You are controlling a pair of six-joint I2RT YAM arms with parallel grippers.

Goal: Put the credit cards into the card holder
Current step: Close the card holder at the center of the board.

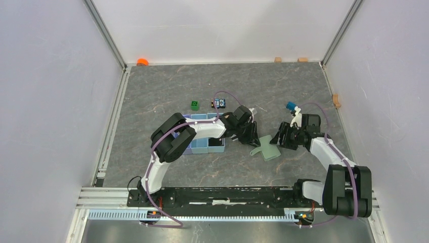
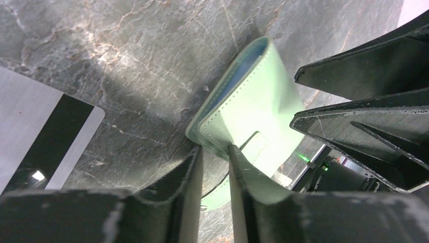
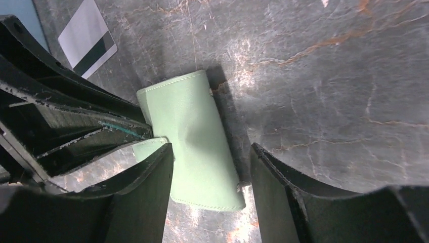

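Observation:
The card holder, a sage-green wallet, lies folded between my two grippers and looks tilted off the table. In the left wrist view the card holder has its near corner just beyond the tips of my left gripper, which is slightly open. My right gripper is open and straddles the other end of the card holder; its right finger stands apart from it. One credit card, whitish with a dark stripe, lies flat on the table to the left; it also shows far off as the credit card.
A light blue tray sits under the left arm. Behind it are a green cube and a small dark object. A blue object lies behind the right gripper. One wooden block is at the right wall and two are at the back wall.

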